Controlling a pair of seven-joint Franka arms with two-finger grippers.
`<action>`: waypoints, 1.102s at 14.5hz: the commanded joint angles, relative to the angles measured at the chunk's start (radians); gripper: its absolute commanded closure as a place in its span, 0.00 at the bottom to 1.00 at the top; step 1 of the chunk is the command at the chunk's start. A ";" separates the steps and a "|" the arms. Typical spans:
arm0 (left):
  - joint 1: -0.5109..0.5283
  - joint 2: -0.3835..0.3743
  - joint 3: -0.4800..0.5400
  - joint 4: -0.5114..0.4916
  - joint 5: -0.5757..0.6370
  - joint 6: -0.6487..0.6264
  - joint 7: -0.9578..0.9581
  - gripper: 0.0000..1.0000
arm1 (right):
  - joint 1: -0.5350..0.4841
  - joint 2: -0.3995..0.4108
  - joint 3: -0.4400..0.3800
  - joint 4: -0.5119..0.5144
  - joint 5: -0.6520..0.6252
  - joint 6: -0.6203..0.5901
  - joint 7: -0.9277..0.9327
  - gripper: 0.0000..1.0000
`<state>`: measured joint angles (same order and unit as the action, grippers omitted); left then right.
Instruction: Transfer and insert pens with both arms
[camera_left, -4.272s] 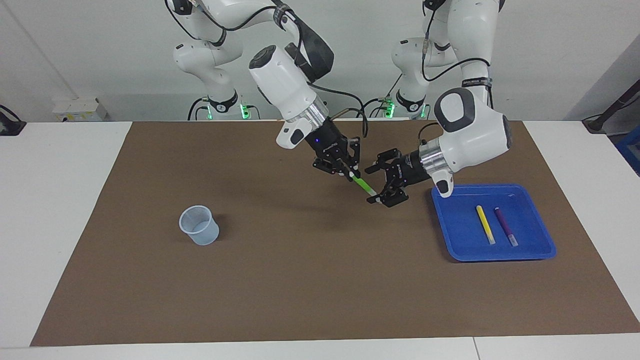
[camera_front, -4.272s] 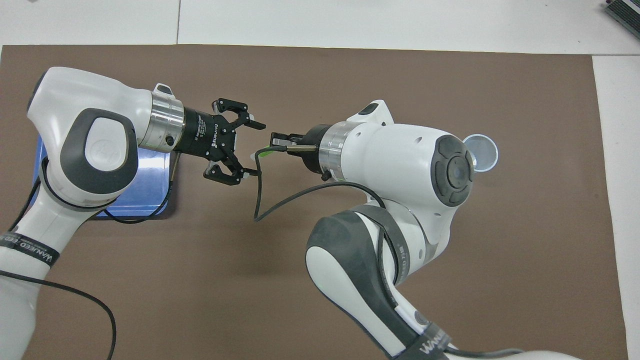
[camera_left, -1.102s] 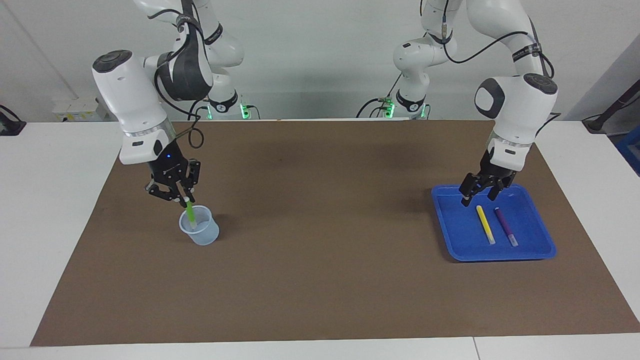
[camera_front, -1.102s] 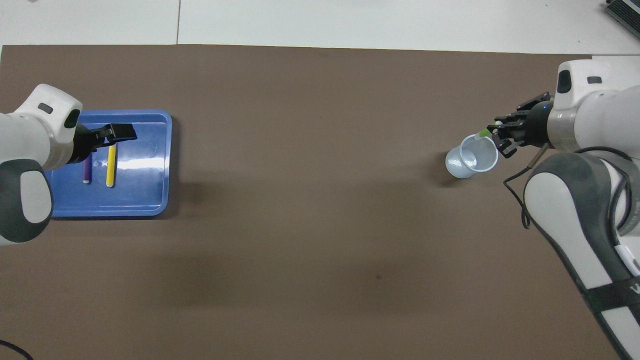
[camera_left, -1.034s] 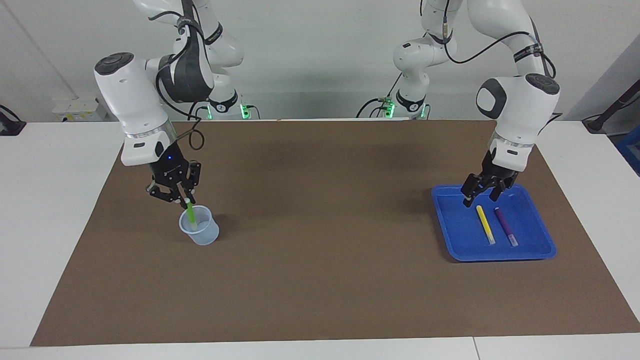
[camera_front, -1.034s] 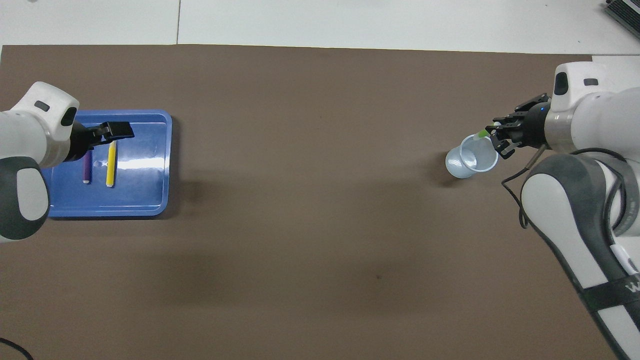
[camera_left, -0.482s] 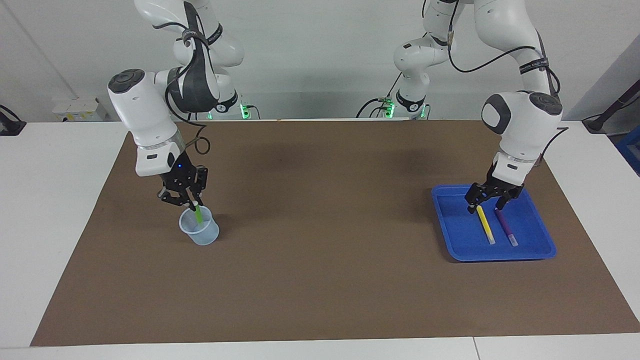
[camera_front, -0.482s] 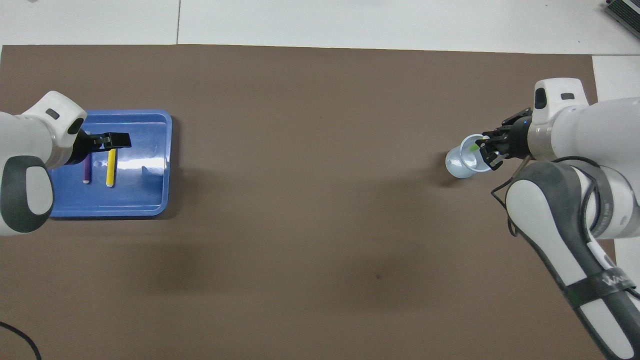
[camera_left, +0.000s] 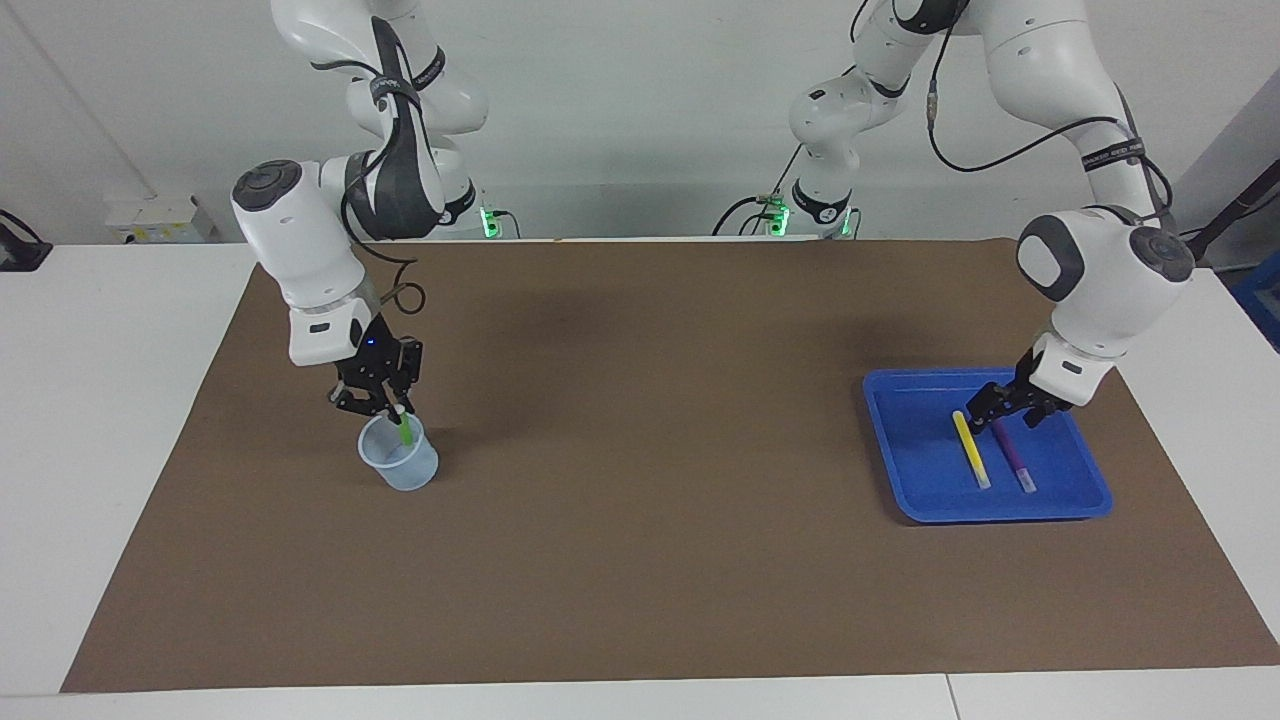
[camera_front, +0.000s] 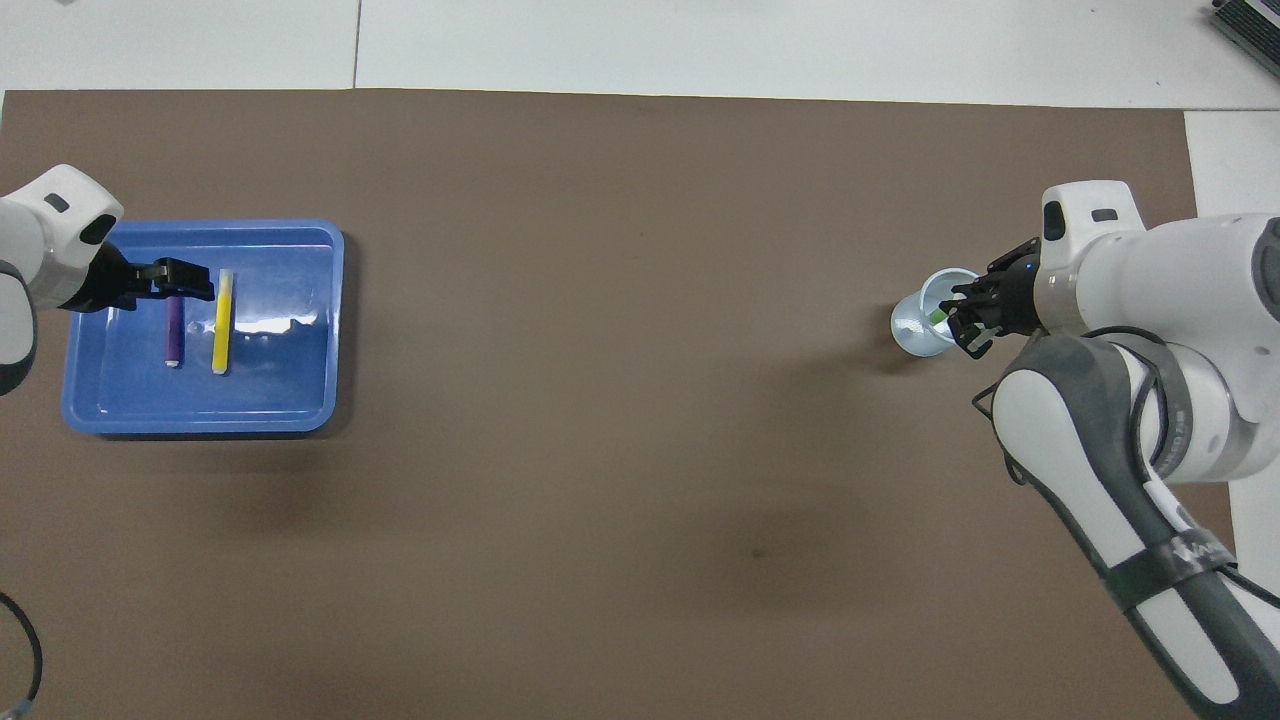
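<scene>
In the facing view, the right gripper (camera_left: 392, 411) sits at the left of the frame just above the rim of a pale translucent cup (camera_left: 399, 463), its jaws clamped on the top of the green pen (camera_left: 405, 431), whose lower end is down inside the cup. In the overhead view the same cup (camera_front: 921, 326) shows right of centre, partly covered by the gripper.

The left gripper (camera_left: 1003, 408) is low over the blue tray (camera_left: 905, 460) at the right of the facing view, jaws apart, at the upper ends of the yellow pen (camera_left: 970, 448) and the purple pen (camera_left: 1011, 453). Both pens lie side by side in the tray, close but not touching.

A brown mat (camera_left: 640, 520) covers the white worktop (camera_left: 110, 400); the stretch between cup and tray is bare mat.
</scene>
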<state>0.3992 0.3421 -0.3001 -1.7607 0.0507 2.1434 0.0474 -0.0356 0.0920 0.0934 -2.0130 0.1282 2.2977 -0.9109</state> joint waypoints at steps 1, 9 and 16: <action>-0.013 0.076 -0.007 0.101 0.034 -0.030 -0.004 0.01 | -0.012 -0.014 0.005 -0.021 -0.016 0.020 -0.025 0.03; -0.059 0.152 -0.004 0.118 0.064 0.013 -0.017 0.13 | -0.003 -0.025 0.006 0.135 -0.015 -0.148 0.258 0.00; -0.048 0.133 -0.002 0.012 0.092 0.033 -0.017 0.27 | -0.003 -0.070 0.019 0.231 -0.007 -0.337 0.680 0.00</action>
<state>0.3471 0.4922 -0.3015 -1.7191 0.1190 2.1734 0.0405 -0.0329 0.0502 0.0973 -1.7851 0.1283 2.0124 -0.3554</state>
